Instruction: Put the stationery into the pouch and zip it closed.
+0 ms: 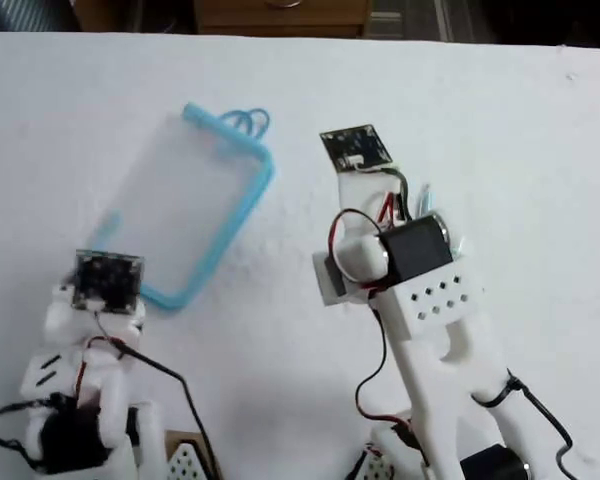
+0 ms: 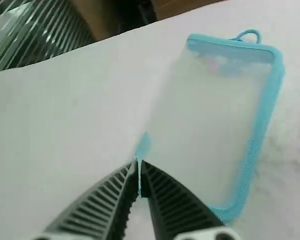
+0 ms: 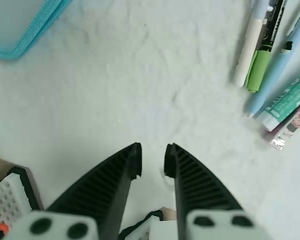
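pouch [image 1: 185, 205] lies flat on the table [image 1: 500, 90], about 10 o'clock from centre. left gripper [image 2: 139, 167] is clamped on the blue edge at its 7 o'clock corner. stationery [image 3: 259, 70] lies loose at 3 o'clock, well apart from the pouch. right gripper [image 3: 152, 160] is slightly parted, empty, near the stationery.

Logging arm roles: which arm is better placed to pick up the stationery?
Right. The right gripper is open and empty near the stationery; the left gripper is shut on the pouch edge, probably holding it.
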You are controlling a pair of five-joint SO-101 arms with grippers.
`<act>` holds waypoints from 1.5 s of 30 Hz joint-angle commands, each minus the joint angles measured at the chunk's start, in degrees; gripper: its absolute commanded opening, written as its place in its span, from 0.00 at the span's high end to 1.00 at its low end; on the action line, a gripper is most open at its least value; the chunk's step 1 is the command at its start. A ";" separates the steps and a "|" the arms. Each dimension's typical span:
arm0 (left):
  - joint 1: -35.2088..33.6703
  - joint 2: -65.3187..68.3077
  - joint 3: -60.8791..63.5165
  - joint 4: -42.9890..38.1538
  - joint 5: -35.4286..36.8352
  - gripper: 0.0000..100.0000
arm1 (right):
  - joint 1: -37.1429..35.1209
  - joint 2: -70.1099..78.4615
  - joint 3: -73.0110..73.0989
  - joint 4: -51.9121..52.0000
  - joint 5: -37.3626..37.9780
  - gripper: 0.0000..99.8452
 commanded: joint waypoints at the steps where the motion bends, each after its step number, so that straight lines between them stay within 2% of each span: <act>1: 5.23 11.82 -9.49 0.35 -1.41 0.95 | -0.13 0.04 -2.02 0.92 0.44 0.91; 3: 7.60 22.99 -17.32 0.35 1.05 0.93 | -0.04 0.04 -2.02 0.92 0.44 0.91; 6: 10.24 42.59 -30.59 0.35 8.79 0.89 | -0.13 0.04 -2.02 0.84 0.53 0.90; 13: 18.07 85.14 -53.36 -3.34 10.20 0.76 | -0.04 0.04 -2.11 0.84 0.18 0.90; 17: 21.23 101.85 -63.21 -4.57 15.47 0.74 | 2.86 0.13 -2.02 0.92 0.09 0.76; 21: 21.58 116.26 -72.97 -7.82 16.97 0.74 | 4.79 0.13 -2.02 0.84 0.44 0.60; 24: 21.23 125.67 -80.53 -7.74 20.31 0.74 | 4.79 0.13 -2.02 0.75 0.44 0.57; 27: 18.95 132.53 -86.86 -6.95 23.56 0.78 | 4.79 0.13 -2.29 0.75 0.53 0.57; 29: 17.89 135.43 -90.11 -5.63 23.82 0.86 | 4.79 0.13 -2.29 0.13 0.53 0.57; 31: 17.80 137.54 -93.10 -3.78 19.87 0.98 | 4.79 0.13 -2.29 -1.10 0.53 0.57; 34: 20.09 139.03 -94.59 2.11 8.70 0.98 | 4.44 0.13 -2.29 -3.03 0.53 0.57; 36: 20.88 139.03 -94.24 5.45 4.22 0.97 | 4.44 0.40 -2.29 -3.56 0.53 0.57; 41: 19.38 138.95 -94.59 15.30 2.11 0.98 | 4.44 5.32 -3.08 -1.80 0.53 0.57; 45: 17.63 135.60 -92.57 21.45 -0.53 0.98 | 4.44 11.74 -10.99 1.01 0.09 0.57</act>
